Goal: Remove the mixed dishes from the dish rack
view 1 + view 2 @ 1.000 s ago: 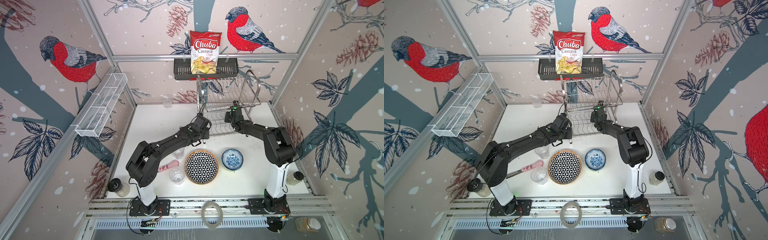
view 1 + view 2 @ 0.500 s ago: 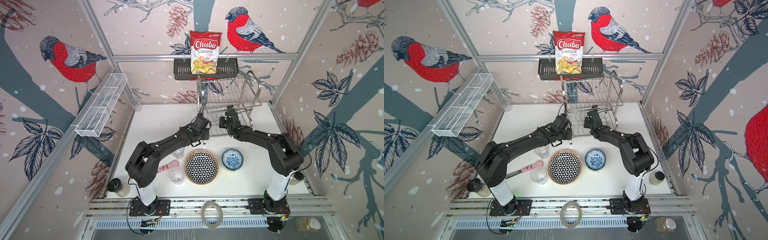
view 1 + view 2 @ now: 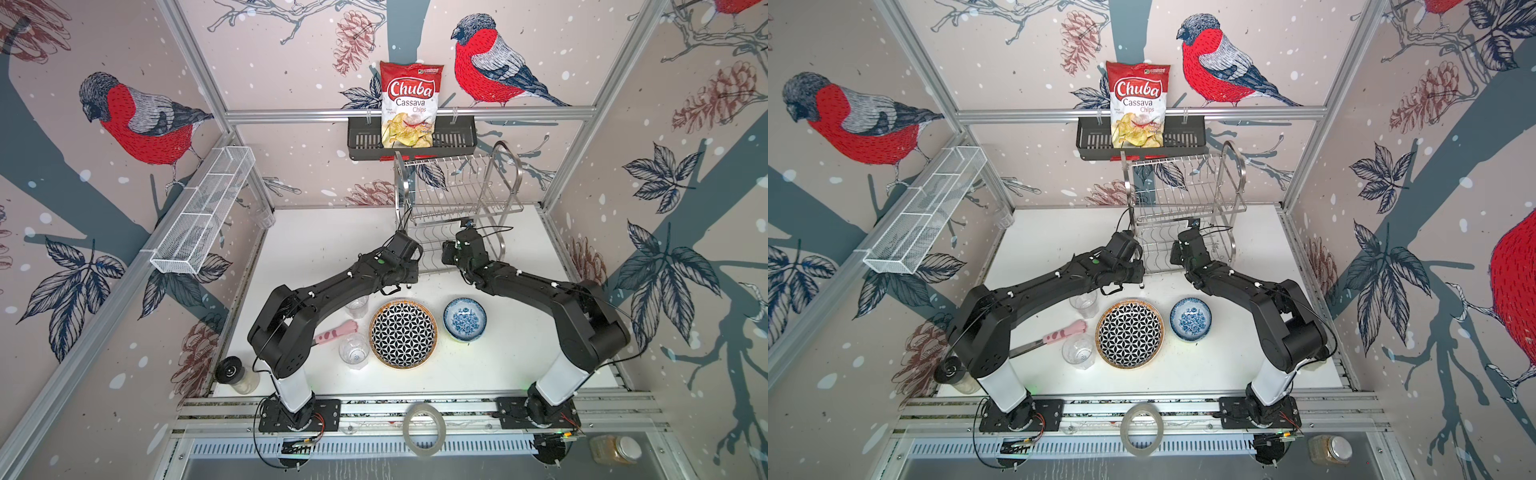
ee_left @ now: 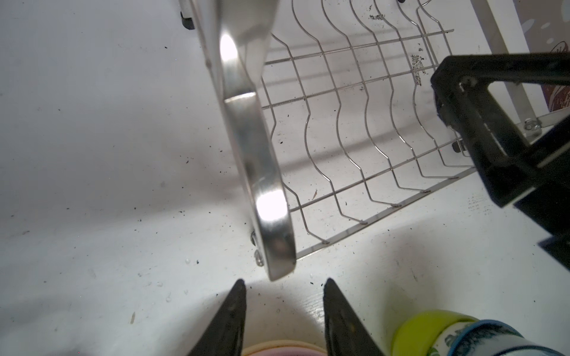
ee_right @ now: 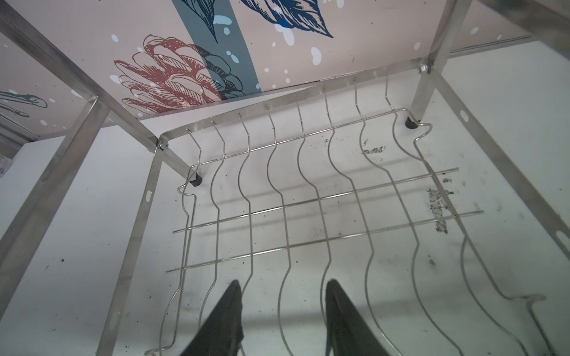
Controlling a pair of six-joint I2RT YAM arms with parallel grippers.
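Polished steel, matt white top
The dish rack is mirror-bright metal band and thin shiny wire; the table is matt white, flecked with dark grit; the near glass is clear, the patterned plate glossy.

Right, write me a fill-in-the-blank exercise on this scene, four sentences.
1. The Chuba cassava chips bag stands in the ____ wall basket.
2. The pink cat-paw utensil has its handle between two clear ____.
3. The right pincer hangs open over the dish rack's lower shelf, which holds ____ dishes.
4. The blue-floral bowl sits beside the geometric ____.
Missing words: black; glasses; no; plate.
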